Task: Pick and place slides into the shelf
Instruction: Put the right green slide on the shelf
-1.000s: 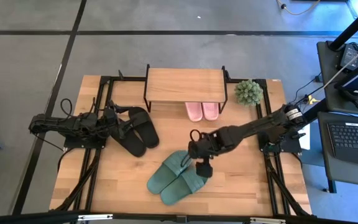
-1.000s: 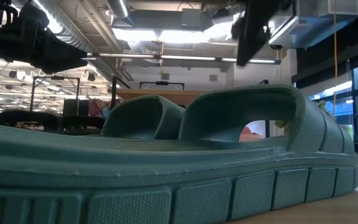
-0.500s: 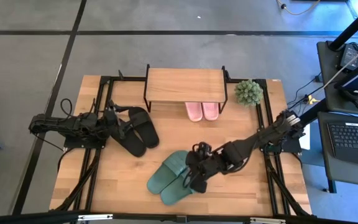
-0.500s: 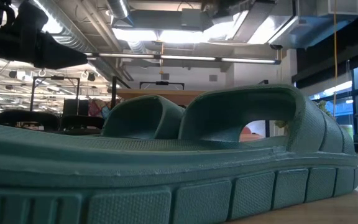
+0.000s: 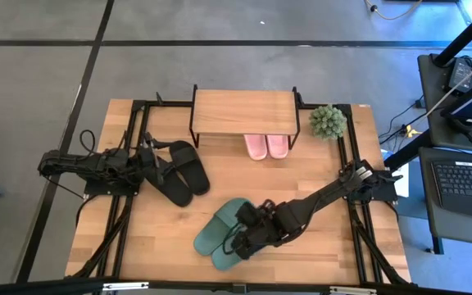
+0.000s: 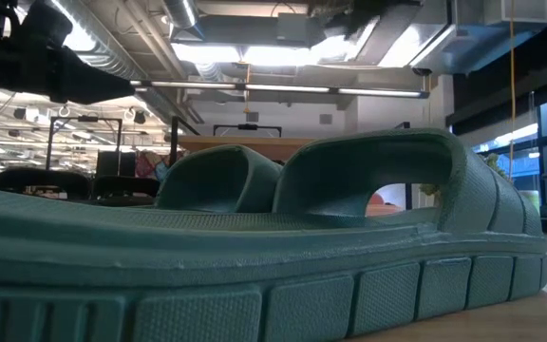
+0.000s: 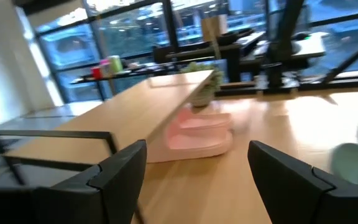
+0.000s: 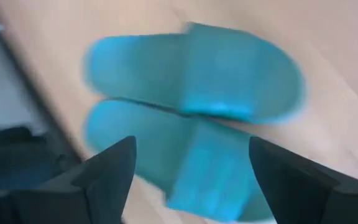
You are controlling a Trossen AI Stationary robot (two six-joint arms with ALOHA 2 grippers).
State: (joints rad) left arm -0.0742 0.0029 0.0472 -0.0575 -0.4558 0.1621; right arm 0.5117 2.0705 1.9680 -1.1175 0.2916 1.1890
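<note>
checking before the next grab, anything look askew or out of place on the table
Nothing damaged. The green slides lie slanted in the open, as do the black slides; only the pink slides sit under the shelf.

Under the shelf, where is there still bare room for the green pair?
Left of the pink slides the space under the shelf shows bare tabletop at its front edge. The right half is taken. The right claw is over the green slides; black slides crowd the left claw.

The slides come as a dark green pair (image 5: 226,232), a black pair (image 5: 180,172) and a light pink pair (image 5: 266,146). The shelf (image 5: 245,111) has a light wood top and black legs, on a pale wood desk (image 5: 326,254).
</note>
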